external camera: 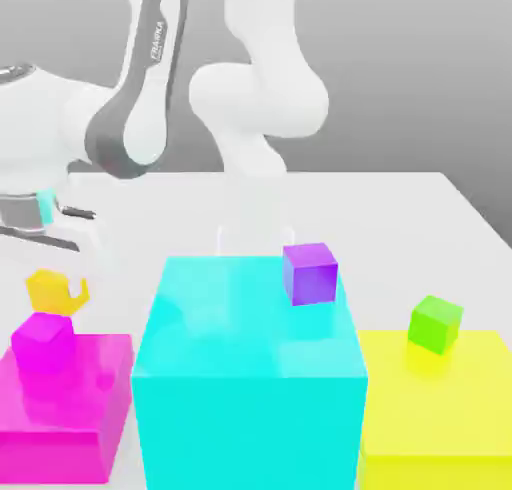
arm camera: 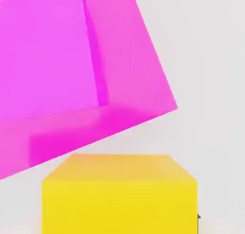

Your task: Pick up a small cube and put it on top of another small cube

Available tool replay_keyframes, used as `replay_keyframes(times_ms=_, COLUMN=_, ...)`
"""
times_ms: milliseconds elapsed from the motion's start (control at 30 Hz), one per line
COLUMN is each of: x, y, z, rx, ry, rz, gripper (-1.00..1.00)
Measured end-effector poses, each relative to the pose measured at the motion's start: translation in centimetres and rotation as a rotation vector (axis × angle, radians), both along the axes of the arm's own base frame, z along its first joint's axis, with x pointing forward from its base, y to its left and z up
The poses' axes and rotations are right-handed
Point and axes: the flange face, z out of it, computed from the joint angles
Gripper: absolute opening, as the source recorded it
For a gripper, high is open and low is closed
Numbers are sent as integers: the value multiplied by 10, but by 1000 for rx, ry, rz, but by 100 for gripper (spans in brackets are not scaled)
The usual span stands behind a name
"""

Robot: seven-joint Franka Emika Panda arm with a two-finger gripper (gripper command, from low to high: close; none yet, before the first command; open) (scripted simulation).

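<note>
- One slip risk: gripper (external camera: 60, 283), closed on orange cube (external camera: 52, 290), at frame's left.
- Purple cube (external camera: 309, 272) sits at the cyan block (external camera: 250, 378)'s far edge; an off-centre release topples it.

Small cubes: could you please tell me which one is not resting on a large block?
The yellow-orange cube; magenta, purple and green cubes each sit on large blocks.

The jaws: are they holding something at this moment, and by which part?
They hold the small yellow-orange cube, closed on its opposite sides; the exact contact places cannot be told.
</note>
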Motion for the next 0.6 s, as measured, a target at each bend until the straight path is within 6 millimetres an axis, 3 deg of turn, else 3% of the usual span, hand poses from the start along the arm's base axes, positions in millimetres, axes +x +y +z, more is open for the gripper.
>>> replay_keyframes(times_ms=67, x=34, y=32, z=24, rx=-36, ry=-2, rz=24, gripper=-100)
replay_keyframes(times_ms=167, x=79, y=98, z=59, rx=-99, ry=-12, rz=69, gripper=-100)
replay_keyframes(times_ms=300, x=114, y=197, z=98, rx=-179, ry=-36, rz=123, gripper=-100)
replay_keyframes(times_ms=467, x=119, y=322, z=122, rx=-253, ry=-86, rz=185, gripper=-100)
replay_keyframes(times_ms=600, x=92, y=423, z=116, rx=-237, ry=-131, rz=177, gripper=-100)
